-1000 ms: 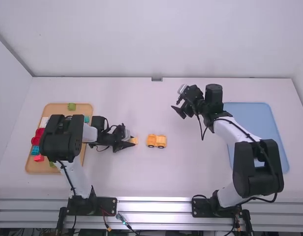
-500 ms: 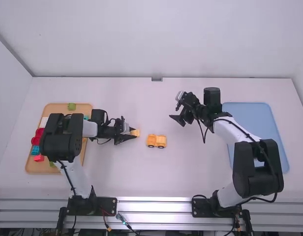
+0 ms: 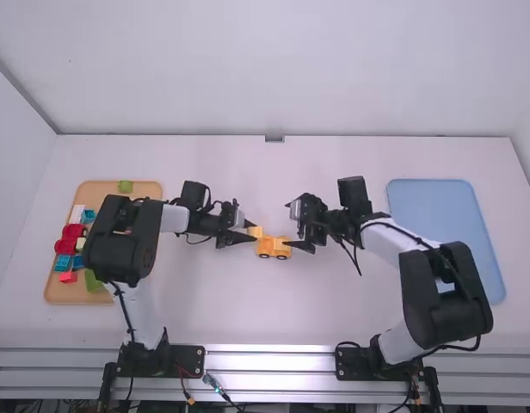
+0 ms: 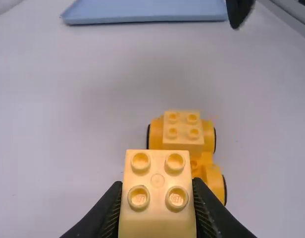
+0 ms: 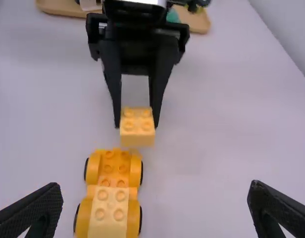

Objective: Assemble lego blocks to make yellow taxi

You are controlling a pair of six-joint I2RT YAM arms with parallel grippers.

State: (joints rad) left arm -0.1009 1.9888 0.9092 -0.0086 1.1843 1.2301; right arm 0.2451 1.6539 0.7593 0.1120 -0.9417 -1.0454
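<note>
High view: one tan tray [image 3: 52, 292], holding a green block [image 3: 126, 187], a white block [image 3: 77, 214], red blocks [image 3: 73, 231], teal blocks [image 3: 88, 216] and a larger green block [image 3: 93, 282]; part of it lies hidden under the left arm [image 3: 119, 237]. One blue tray [image 3: 446, 206], its near part partly covered by the right arm [image 3: 443, 288]. Between trays, on the table [image 3: 213, 310]: one yellow car [image 3: 269, 247]. Left gripper [image 3: 251, 234], pinching a yellow block [image 3: 256, 231] just over the car's left end. Right gripper [image 3: 289, 224], jaws spread, at the car's right.

Left wrist view: yellow block, four studs showing, clamped between both fingers; it hides part of the car. Blue tray, cut off by the frame. One black tip [image 4: 239, 12], blurred and cropped; the rest cannot be made out.

Right wrist view: jaws wide apart, nothing between the tips. Car, cropped, a pale top block [image 5: 109, 210] fitted on it. Tan tray, cropped, its contents mostly masked by the left gripper.
</note>
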